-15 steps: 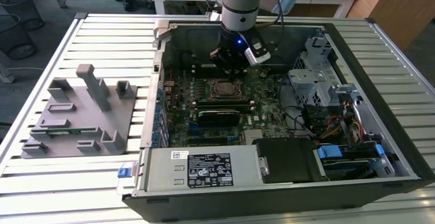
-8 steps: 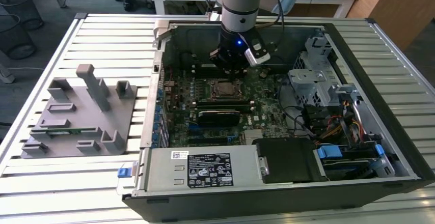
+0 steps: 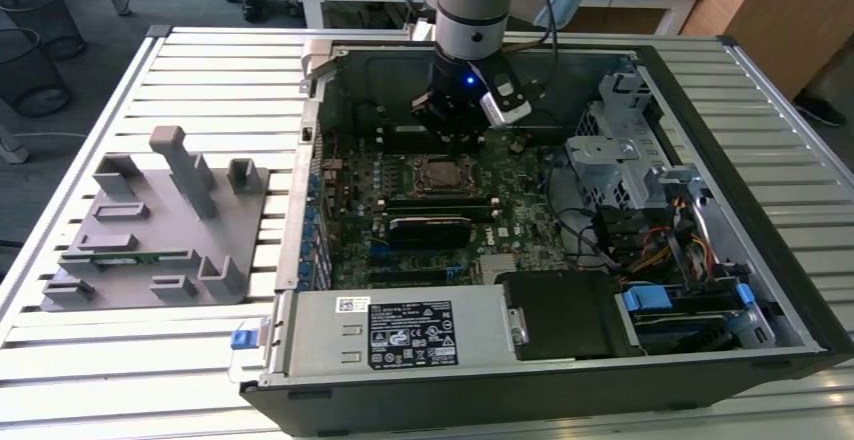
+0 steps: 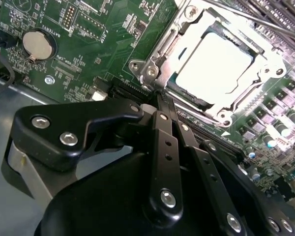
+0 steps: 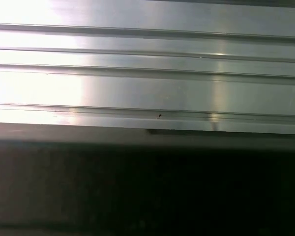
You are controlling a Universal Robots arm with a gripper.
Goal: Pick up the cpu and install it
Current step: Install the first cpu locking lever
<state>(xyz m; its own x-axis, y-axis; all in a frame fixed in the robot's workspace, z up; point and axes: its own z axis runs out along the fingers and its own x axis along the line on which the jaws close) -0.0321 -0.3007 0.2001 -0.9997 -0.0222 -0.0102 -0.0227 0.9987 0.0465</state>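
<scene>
The cpu (image 4: 214, 64), a flat square chip with a bright silver top, lies in the black motherboard socket (image 4: 265, 73) inside its metal frame. In the exterior view the cpu (image 3: 441, 173) sits mid-board in the open computer case. My gripper (image 3: 457, 138) hangs just above the board, a little behind the socket. In the second wrist view my gripper (image 4: 160, 98) ends right at the socket frame's corner, its thin black fingers (image 4: 163, 142) pressed together with nothing between them.
The case walls (image 3: 747, 160) surround the board. A memory stick (image 3: 430, 203) and a black card (image 3: 427, 230) lie in front of the socket, with a drive cage (image 3: 614, 160) at the exterior view's right. A grey fixture (image 3: 154, 225) stands on the slatted table (image 5: 147, 88).
</scene>
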